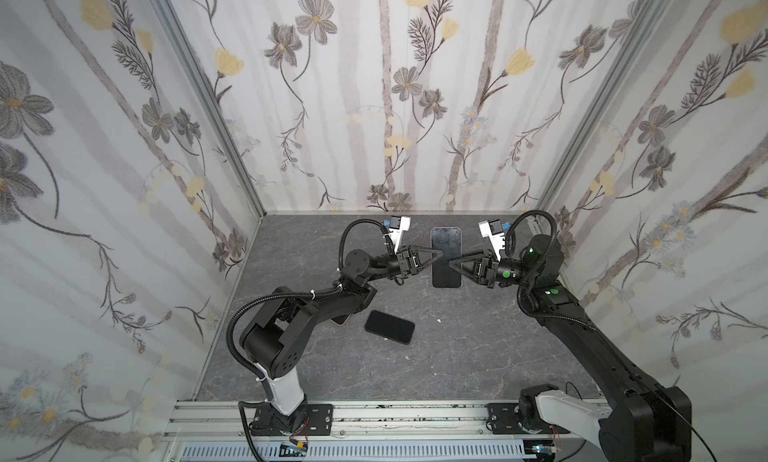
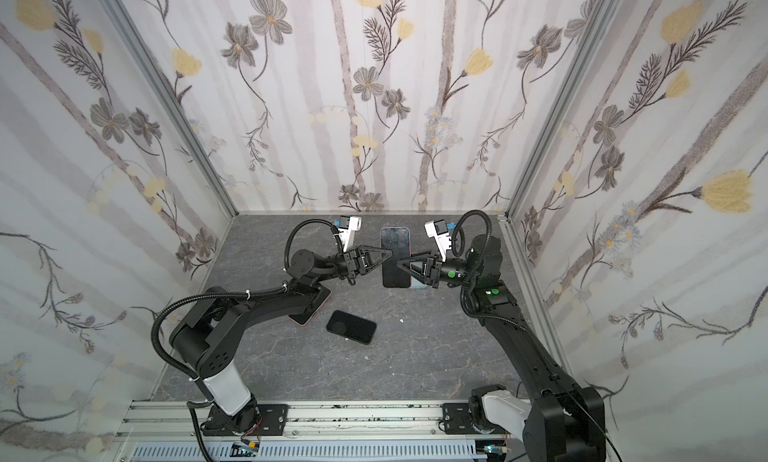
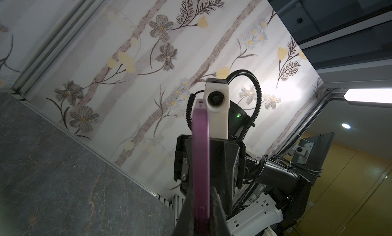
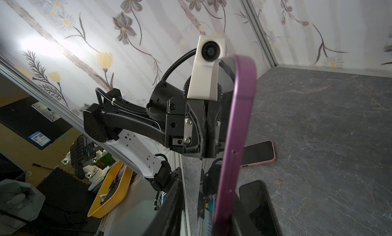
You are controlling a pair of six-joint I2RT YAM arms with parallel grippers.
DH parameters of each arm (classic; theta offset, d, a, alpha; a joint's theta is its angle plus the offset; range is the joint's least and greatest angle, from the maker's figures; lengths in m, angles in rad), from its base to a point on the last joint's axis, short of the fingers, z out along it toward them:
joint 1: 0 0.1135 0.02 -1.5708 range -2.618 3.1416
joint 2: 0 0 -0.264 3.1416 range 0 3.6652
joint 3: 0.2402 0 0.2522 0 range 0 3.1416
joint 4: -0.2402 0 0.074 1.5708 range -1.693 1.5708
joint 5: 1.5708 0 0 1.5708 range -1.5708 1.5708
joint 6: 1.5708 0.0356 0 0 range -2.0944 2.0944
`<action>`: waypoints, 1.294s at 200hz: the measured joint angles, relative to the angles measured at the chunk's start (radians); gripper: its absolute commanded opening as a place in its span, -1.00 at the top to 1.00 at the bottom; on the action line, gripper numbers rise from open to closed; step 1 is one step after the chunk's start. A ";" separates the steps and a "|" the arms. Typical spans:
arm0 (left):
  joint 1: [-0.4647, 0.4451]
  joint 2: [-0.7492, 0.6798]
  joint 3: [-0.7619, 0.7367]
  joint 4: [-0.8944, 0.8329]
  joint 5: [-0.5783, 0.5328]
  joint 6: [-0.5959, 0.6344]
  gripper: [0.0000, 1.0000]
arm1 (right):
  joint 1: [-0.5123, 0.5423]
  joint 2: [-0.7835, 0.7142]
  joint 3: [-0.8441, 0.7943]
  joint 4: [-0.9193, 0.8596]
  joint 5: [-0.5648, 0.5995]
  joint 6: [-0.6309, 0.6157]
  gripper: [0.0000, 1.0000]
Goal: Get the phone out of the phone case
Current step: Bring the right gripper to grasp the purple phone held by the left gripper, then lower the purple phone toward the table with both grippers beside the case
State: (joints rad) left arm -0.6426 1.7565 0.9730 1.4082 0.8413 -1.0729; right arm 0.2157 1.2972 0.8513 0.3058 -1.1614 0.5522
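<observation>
A phone [image 1: 446, 248] with a dark screen and a purple edge [image 4: 237, 122] hangs tilted above the grey table, screen up, at the back middle in both top views. My left gripper [image 1: 440, 253] is shut on its left long edge; in the left wrist view both fingers press the purple side [image 3: 201, 150]. From the right, my right gripper [image 1: 450, 263] straddles the opposite edge. One finger [image 4: 169, 203] stands off the screen with table showing in the gap, so it is open. A pale thin thing [image 2: 417, 284] lies under the right gripper; I cannot tell whether it is the phone case.
A black phone-shaped slab [image 1: 389, 327] lies flat mid-table. A pink-edged phone [image 2: 311, 314] lies partly under the left arm. Floral walls close in the back and both sides. The aluminium rail [image 1: 374, 418] with both arm bases runs along the front.
</observation>
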 measured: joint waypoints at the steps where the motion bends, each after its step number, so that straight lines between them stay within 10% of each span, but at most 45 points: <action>1: 0.000 0.000 0.000 0.001 0.000 0.000 1.00 | 0.000 0.000 0.000 0.000 0.000 0.000 0.49; 91: -0.005 -0.010 -0.016 0.040 0.000 0.022 0.99 | 0.004 -0.011 0.005 -0.016 0.005 0.039 0.99; 191: 0.022 -0.079 -0.037 -0.111 -0.024 0.124 -0.92 | -0.028 -0.084 0.005 -0.082 0.082 0.006 1.00; 259: 0.050 -0.200 -0.052 -0.552 -0.190 0.441 -1.00 | -0.060 -0.066 0.041 -0.439 0.311 -0.167 1.00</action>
State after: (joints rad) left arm -0.5930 1.5570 0.9207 0.8562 0.6518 -0.6319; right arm 0.1558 1.2308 0.8921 -0.1329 -0.8501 0.3847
